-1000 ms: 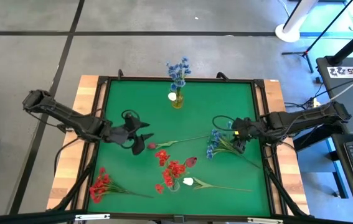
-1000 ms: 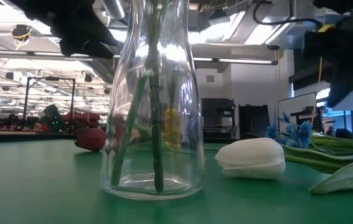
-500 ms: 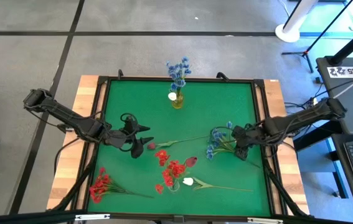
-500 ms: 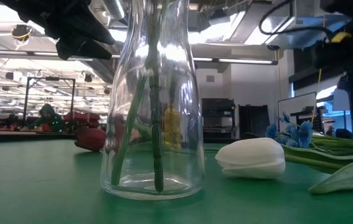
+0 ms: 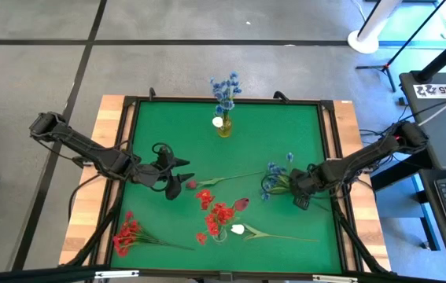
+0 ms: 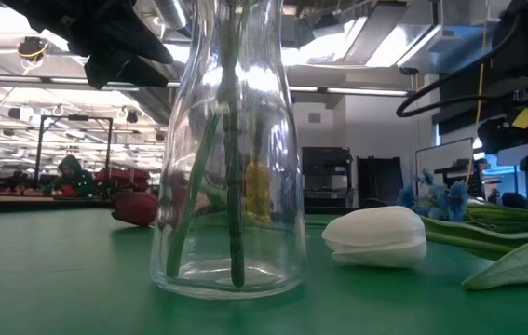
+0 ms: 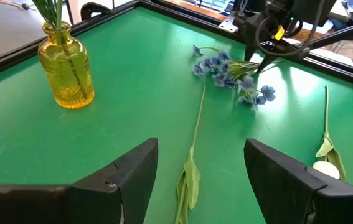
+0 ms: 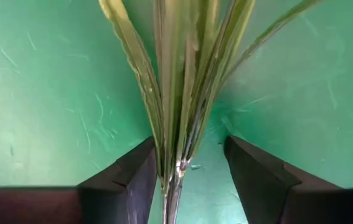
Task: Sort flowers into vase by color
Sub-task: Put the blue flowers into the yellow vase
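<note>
The right gripper (image 5: 301, 191) sits low on the green counter (image 5: 285, 130), its fingers (image 8: 129, 174) spread to either side of the blue flower bunch's (image 5: 274, 179) green stalks (image 8: 182, 93), not closed on them. The left gripper (image 5: 177, 178) hovers wide open beside a dark red bud (image 5: 193, 185). A yellow vase (image 5: 223, 126) holds blue flowers; a clear vase (image 6: 231, 149) holds red ones.
</note>
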You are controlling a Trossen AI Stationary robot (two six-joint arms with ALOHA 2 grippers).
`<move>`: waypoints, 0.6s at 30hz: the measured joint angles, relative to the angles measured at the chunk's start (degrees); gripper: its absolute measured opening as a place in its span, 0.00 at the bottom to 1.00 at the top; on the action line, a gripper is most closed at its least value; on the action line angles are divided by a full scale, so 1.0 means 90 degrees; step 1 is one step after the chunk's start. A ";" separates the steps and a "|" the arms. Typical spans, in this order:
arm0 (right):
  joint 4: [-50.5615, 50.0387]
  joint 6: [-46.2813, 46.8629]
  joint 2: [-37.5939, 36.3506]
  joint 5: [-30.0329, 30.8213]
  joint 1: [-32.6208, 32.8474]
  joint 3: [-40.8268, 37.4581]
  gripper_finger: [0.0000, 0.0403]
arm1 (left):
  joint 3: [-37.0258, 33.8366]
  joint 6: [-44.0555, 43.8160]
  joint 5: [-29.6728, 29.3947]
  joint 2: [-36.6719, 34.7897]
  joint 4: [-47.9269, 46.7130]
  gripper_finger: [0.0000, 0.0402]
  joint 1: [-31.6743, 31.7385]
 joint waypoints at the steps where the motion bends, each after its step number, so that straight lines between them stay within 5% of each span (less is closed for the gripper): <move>1: 0.0020 -0.0001 0.0026 0.0020 0.0000 -0.0004 0.48 | 0.0000 0.0000 0.0000 0.0000 0.0000 0.58 0.0000; 6: 0.0156 -0.0001 0.0040 0.0071 0.0000 0.0000 0.41 | 0.0000 0.0002 0.0000 0.0000 0.0000 0.58 0.0000; 13: 0.0599 -0.0247 0.0042 0.1290 -0.0021 0.0150 0.05 | 0.0000 0.0005 0.0000 0.0000 -0.0003 0.58 0.0000; 18: 0.0471 -0.0345 -0.0232 0.1719 -0.0010 0.0398 0.09 | 0.0000 0.0007 0.0000 0.0003 -0.0005 0.58 0.0000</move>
